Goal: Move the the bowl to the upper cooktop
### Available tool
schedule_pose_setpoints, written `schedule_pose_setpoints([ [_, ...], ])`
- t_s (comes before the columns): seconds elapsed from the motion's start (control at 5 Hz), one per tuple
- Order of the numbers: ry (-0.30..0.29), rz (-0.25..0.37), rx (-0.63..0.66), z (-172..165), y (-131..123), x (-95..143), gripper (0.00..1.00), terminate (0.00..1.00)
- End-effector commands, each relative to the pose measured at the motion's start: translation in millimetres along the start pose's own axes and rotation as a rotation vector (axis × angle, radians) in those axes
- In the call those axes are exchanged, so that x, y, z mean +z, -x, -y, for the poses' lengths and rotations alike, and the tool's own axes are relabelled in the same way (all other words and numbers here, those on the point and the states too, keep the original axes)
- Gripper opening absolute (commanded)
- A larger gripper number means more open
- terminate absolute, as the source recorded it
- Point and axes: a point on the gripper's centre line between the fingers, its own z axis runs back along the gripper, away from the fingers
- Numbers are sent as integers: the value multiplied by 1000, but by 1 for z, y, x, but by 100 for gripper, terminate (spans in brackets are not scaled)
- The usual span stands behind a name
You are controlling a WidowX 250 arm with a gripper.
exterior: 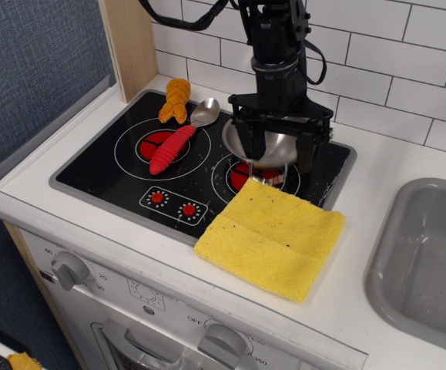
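— On the black hob point(115, 166), what sits where?
— My arm point(278, 54) hangs over the right burner point(247, 176), the yellow cloth point(273, 237) covering that ring's near edge.
— And the bowl point(267, 143)?
— Down on the glass, on that right burner, under my gripper point(278, 140); my jaws are opening to let go of its rim.
— The left side?
— The other burner point(155, 143) carries the red-handled spoon point(182, 137); an orange toy point(176, 100) lies behind it
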Motion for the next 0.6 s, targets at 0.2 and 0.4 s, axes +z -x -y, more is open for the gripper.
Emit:
schedule_pose_setpoints([
  [0.2, -73, 74, -108, -4, 3, 24, 100, 0],
  [0.4, -62, 103, -105, -3, 3, 22, 100, 0],
])
